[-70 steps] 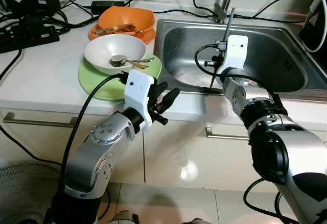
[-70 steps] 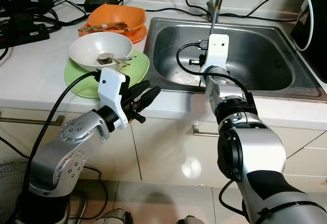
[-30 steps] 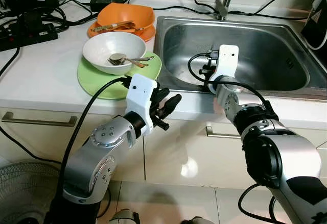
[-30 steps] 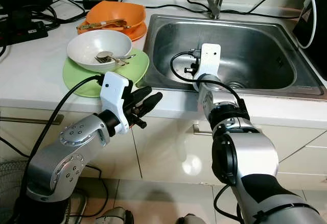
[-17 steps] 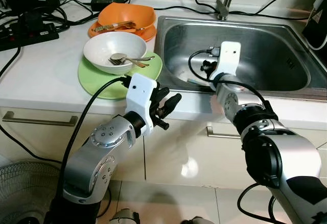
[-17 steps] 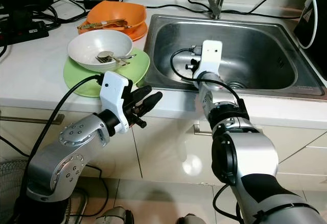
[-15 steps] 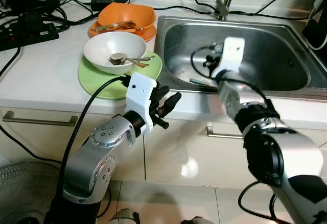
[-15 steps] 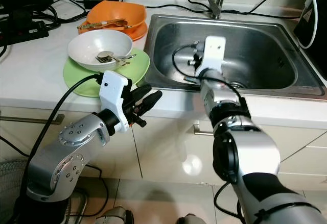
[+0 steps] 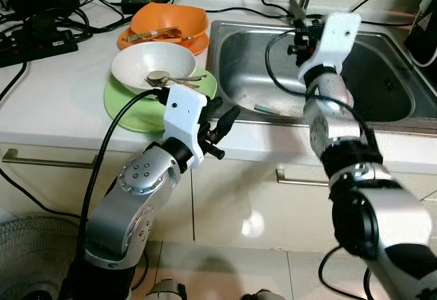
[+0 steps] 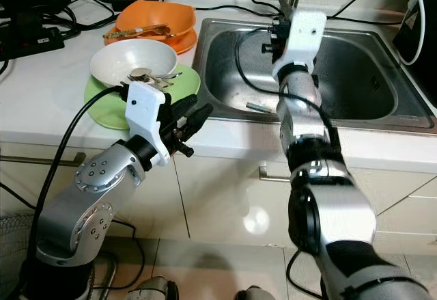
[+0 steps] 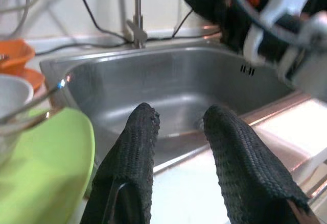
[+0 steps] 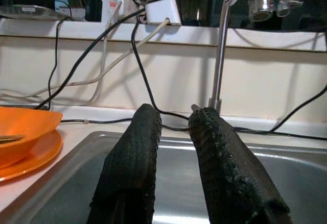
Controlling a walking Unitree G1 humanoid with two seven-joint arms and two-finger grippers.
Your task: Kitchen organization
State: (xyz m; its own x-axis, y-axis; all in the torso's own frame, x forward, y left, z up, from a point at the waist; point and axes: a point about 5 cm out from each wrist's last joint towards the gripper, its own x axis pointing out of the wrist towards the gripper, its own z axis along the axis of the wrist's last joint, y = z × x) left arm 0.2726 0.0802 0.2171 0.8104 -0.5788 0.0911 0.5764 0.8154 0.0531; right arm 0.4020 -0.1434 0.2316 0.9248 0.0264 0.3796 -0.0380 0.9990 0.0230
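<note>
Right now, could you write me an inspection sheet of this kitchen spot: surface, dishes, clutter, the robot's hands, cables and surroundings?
Surface: white countertop with a stainless steel sink set in it.
Job's things: white bowl holding metal cutlery, on a lime green plate; orange bowl with cutlery, on an orange plate; slim utensil lying in the sink.
Clutter: black devices and tangled cables at the back left of the counter.
Hands: left hand open, at the counter's front edge beside the green plate; right hand open and empty, raised over the sink, facing the chrome faucet.
Cables: black cables and a power strip at the back left.
Surroundings: white cabinet doors, tiled floor.
</note>
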